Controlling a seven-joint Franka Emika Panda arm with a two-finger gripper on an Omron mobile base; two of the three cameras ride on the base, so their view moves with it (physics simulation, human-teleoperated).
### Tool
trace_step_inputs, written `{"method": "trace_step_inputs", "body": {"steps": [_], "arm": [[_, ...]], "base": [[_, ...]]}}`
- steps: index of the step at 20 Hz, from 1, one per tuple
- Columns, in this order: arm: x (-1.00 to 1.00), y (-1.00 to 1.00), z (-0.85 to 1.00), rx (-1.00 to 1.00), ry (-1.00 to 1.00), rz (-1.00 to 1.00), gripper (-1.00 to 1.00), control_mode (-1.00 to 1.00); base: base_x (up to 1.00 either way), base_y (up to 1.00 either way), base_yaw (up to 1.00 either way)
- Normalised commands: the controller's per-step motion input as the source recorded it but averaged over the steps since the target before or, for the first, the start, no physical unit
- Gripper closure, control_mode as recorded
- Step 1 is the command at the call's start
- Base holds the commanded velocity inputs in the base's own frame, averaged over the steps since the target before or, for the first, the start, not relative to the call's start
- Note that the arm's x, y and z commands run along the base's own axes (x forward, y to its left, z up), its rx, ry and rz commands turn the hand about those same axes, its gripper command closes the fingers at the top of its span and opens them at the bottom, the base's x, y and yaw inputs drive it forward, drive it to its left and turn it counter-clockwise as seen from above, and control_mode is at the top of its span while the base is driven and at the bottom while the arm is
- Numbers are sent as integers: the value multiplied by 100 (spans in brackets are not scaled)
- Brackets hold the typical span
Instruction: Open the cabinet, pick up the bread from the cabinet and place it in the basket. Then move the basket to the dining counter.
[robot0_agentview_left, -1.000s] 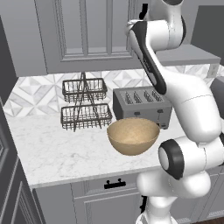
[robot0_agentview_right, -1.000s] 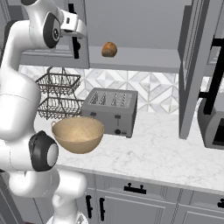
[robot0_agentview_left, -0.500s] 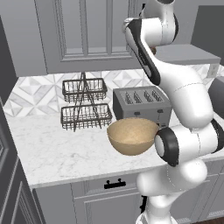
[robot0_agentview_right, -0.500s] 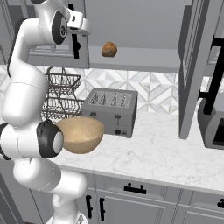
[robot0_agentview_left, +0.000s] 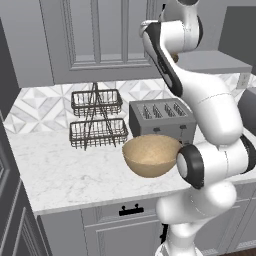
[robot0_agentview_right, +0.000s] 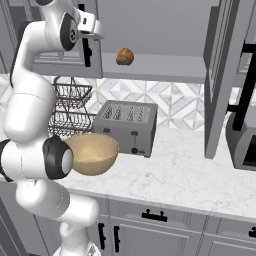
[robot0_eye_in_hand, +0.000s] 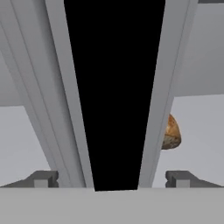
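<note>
In the hand view my gripper (robot0_eye_in_hand: 111, 179) is open, with its two fingertips (robot0_eye_in_hand: 43, 178) on either side of the long black handle (robot0_eye_in_hand: 113, 87) of the cabinet's left door (robot0_agentview_right: 60, 55). That door stands shut, and my hand is up against it. The cabinet's right door (robot0_agentview_right: 222, 75) is swung open. The bread (robot0_agentview_right: 125, 56), a small golden-brown lump, lies on the grey shelf (robot0_agentview_right: 165, 67) inside. In the hand view the bread (robot0_eye_in_hand: 171, 131) peeks out from behind the door's edge. The tan basket (robot0_agentview_right: 92, 152) sits on the marble worktop in front of the toaster, and the left base view also shows the basket (robot0_agentview_left: 150, 155).
A grey toaster (robot0_agentview_right: 127, 127) stands behind the basket. A black wire two-tier rack (robot0_agentview_left: 97, 117) is to its left against the tiled wall. A dark appliance (robot0_agentview_right: 242, 145) sits at the far right under the open door. Grey drawers (robot0_agentview_right: 155, 220) run below the worktop.
My arm has turned and the hand has shifted slightly toward the left door's handle. The bread, basket and doors have not moved.
</note>
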Motion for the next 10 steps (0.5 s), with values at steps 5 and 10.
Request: {"method": "trace_step_inputs", "body": {"steps": [5, 10], "arm": [[6, 0, 0, 0, 0, 0, 100, -100], [0, 0, 0, 0, 0, 0, 100, -100]], "base": [[0, 0, 0], [0, 0, 0]]}}
